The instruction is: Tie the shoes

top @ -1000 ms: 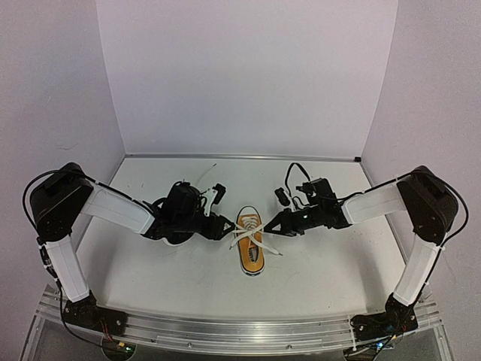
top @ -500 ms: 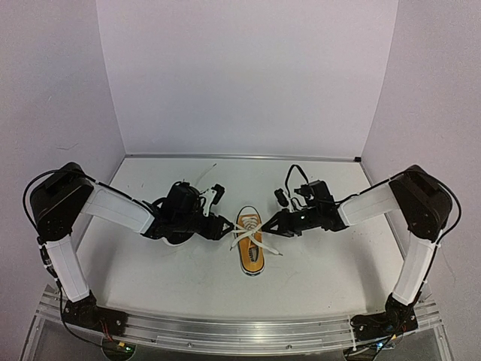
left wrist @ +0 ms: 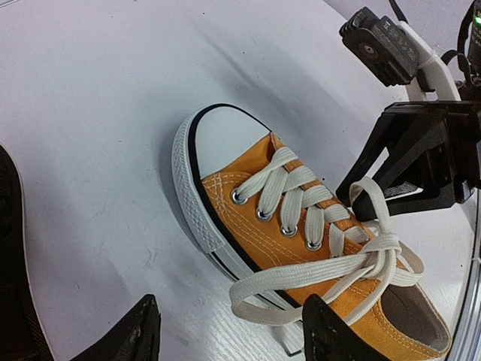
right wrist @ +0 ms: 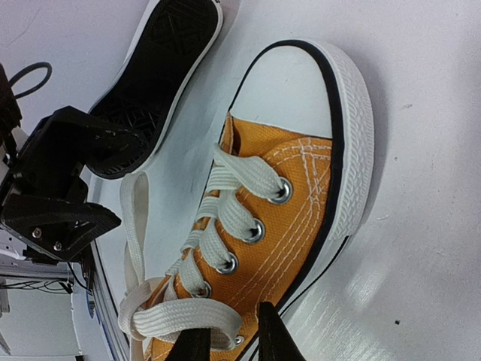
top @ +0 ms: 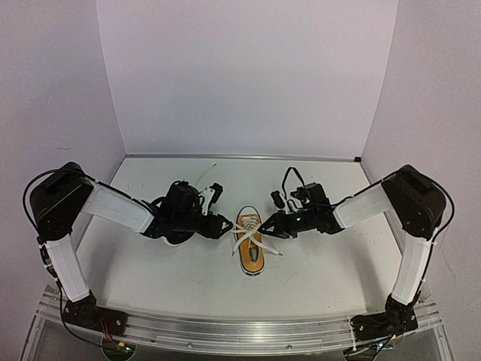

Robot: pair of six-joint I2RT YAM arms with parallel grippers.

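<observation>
orange canvas shoe (left wrist: 248,233), flat white lace (left wrist: 316,272) pinched by right fingers (right wrist: 274,338); left fingers (left wrist: 143,331) spread wide.

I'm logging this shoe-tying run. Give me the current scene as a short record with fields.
orange shoe: upright on the table, toe pointing away from the arm bases
laces: knotted loosely, loops slack
second shoe: on the left arm's side, black sole showing
left tool: open around a lace loop, not gripping
right tool: nearly closed at a lace; grip unclear
</observation>
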